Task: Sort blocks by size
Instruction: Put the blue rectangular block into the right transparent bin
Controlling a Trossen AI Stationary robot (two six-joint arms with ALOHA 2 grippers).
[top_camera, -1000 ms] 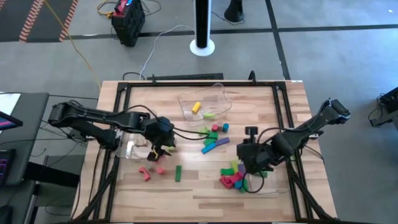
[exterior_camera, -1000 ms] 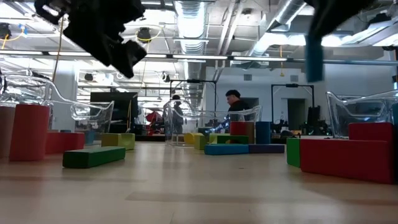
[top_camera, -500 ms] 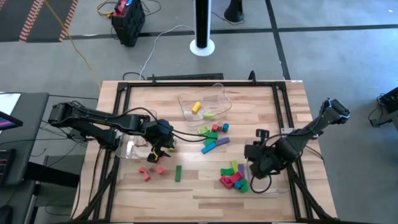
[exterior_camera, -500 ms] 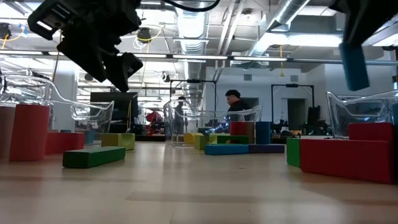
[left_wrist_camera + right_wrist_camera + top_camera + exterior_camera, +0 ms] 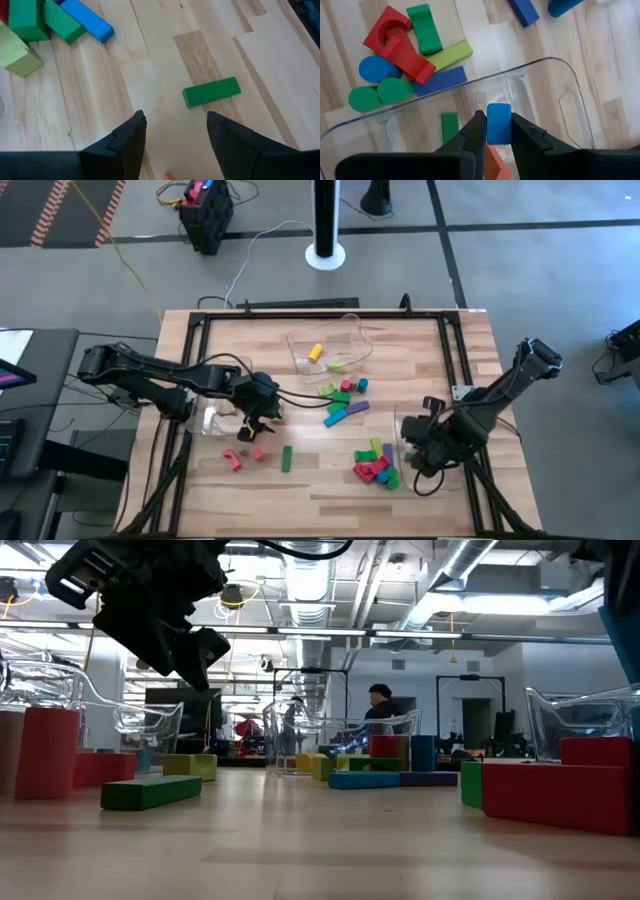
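Note:
My right gripper [image 5: 498,131] is shut on a small blue block [image 5: 498,123], above a clear bin [image 5: 572,107] at the table's right side. A green block [image 5: 450,127] and an orange one [image 5: 495,160] lie in that bin. In the high view this gripper [image 5: 420,450] hangs over the bin [image 5: 452,476]. My left gripper [image 5: 175,135] stands open above bare wood near the left, with a green bar [image 5: 211,92] lying flat beyond its fingertips. More blocks lie mid-table [image 5: 342,395] and in a pile [image 5: 375,465]. My right gripper pinches the blue block by two opposite sides [image 5: 490,125] between its two fingers [image 5: 476,132]. The fingers come from above, pointing steeply down. The block is lifted clear over the bin's open top, and its blue body shows at the low view's right edge [image 5: 625,635].
A clear bin [image 5: 325,345] holding yellow pieces stands at the far middle, and another clear bin [image 5: 212,418] stands beside my left arm. Red pieces [image 5: 235,458] and a green bar [image 5: 286,458] lie near the front left. A person [image 5: 380,710] stands in the room behind.
My right gripper has carried the blue block toward the table's right edge, from beside the pile to above the right bin, and its wrist has rolled. My left gripper has sunk a little toward the table and then kept still.

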